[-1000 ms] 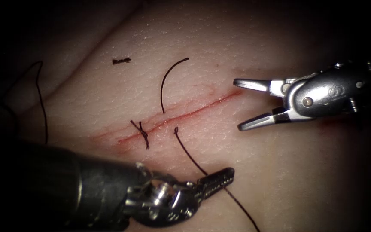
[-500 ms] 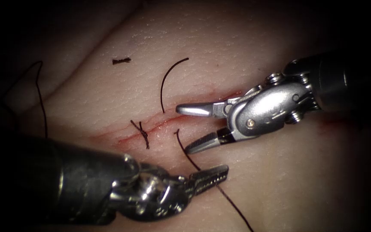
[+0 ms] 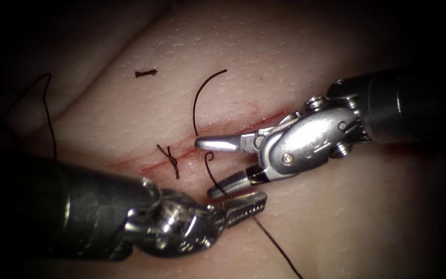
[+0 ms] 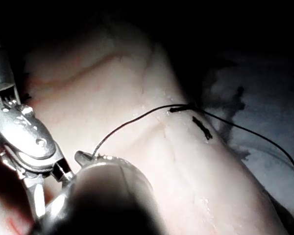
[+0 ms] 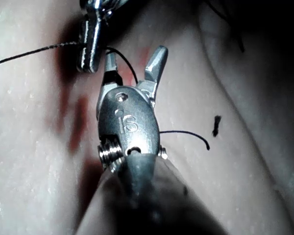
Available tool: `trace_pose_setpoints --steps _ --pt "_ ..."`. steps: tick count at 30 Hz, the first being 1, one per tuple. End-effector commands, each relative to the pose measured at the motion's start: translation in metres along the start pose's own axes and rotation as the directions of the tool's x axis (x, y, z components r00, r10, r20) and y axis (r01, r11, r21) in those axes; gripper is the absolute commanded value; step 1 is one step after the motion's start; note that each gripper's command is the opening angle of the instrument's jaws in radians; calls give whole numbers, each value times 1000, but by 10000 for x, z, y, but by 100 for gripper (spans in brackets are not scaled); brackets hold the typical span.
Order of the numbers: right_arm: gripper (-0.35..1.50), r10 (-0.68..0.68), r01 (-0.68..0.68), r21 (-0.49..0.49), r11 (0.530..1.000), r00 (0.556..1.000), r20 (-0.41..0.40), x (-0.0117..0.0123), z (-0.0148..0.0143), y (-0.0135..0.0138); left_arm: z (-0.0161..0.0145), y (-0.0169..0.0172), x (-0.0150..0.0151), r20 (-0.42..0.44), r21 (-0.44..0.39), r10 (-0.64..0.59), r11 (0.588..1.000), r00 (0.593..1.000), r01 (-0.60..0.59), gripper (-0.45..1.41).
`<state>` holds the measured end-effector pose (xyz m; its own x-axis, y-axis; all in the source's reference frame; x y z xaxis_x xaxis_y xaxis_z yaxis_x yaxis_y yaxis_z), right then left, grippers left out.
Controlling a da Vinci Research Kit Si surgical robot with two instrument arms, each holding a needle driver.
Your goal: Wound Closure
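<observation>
The cut (image 3: 243, 132) runs slantwise across the tissue (image 3: 305, 46). A thread runs through the tissue. One end arcs free on the left of the cut. The other end (image 3: 210, 155) comes out just right of it and trails off. My left tool (image 3: 258, 200) is shut on that thread near where it leaves the tissue. My right tool (image 3: 207, 168) is open, with its jaws astride the thread, holding nothing. The right wrist view shows the right tool (image 5: 134, 56), the thread (image 5: 127, 61) between its jaws, and the thread's free tail.
A tied stitch (image 3: 173, 161) with short tails sits on the cut left of the tools. A cut scrap of thread (image 3: 145, 73) lies further up the tissue. Another strand of thread (image 3: 51, 124) hangs at the tissue's left edge. Red fluid lines the cut.
My right tool has swung in from the right, down and left, until its open jaws straddle the thread where it leaves the tissue. My left tool has drifted slightly left, still holding the thread.
</observation>
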<state>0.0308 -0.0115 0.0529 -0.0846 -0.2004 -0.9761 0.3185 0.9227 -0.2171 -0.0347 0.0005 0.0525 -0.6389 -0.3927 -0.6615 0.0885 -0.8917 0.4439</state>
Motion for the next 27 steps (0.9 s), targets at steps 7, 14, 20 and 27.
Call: trace_pose_setpoints --steps 7,14,20,27 --pt "-35 -15 16 24 1000 999 -41 -4 8 -11 6 6 1 0 -1 0 1000 1000 0 -45" --pt "-35 -20 21 19 1000 999 -38 -6 12 -12 8 8 3 2 -2 1 1000 1000 -1 -45" --pt "-35 -17 19 54 998 999 -28 -12 10 -9 7 8 7 6 4 0 1000 1000 0 54" --pt "-35 56 -58 42 997 998 42 -40 8 14 4 21 27 -23 133 2 991 1000 1 103"
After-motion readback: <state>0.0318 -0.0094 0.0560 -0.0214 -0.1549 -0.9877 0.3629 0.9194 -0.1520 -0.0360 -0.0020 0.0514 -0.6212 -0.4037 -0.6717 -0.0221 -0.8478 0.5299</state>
